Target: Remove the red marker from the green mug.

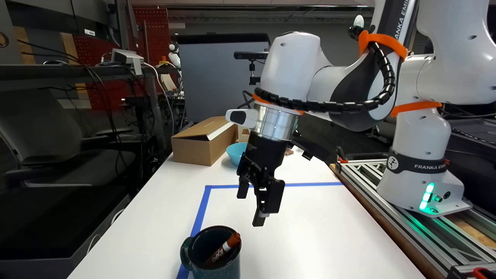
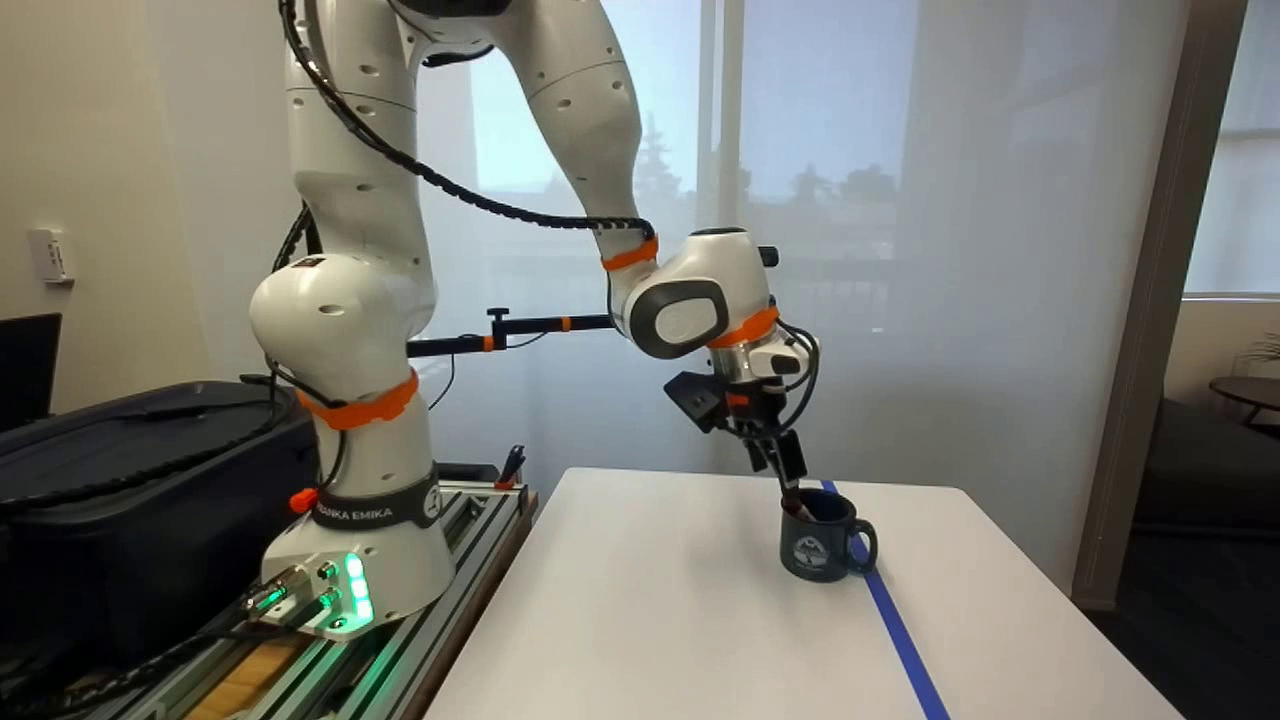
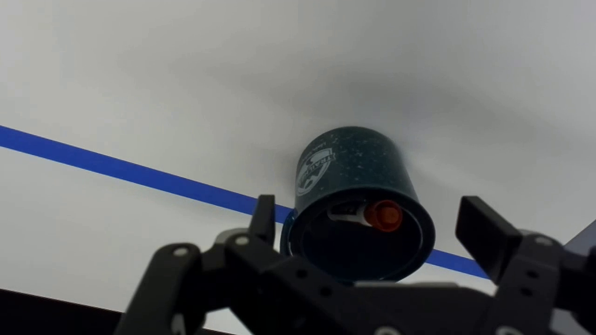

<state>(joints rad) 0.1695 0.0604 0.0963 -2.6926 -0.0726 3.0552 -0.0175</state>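
The dark teal-green mug (image 1: 223,272) stands upright on the table and shows in both exterior views (image 2: 815,552) and in the wrist view (image 3: 361,158). The red marker (image 1: 224,250) leans inside the mug, its red-brown end at the rim. In the wrist view the marker's capped end (image 3: 385,216) faces the camera and its lower part is hidden in the dark mug. My gripper (image 3: 366,209) is open and empty, its fingers on either side of the mug's mouth in that view. In an exterior view the gripper (image 1: 255,207) hangs above the table, apart from the mug.
Blue tape (image 1: 199,213) marks lines on the white table (image 2: 620,600), one passing under the mug. A light blue bowl (image 1: 235,152) and a cardboard box (image 1: 203,141) stand at the table's far end. A metal rail (image 1: 422,236) runs along the robot's side.
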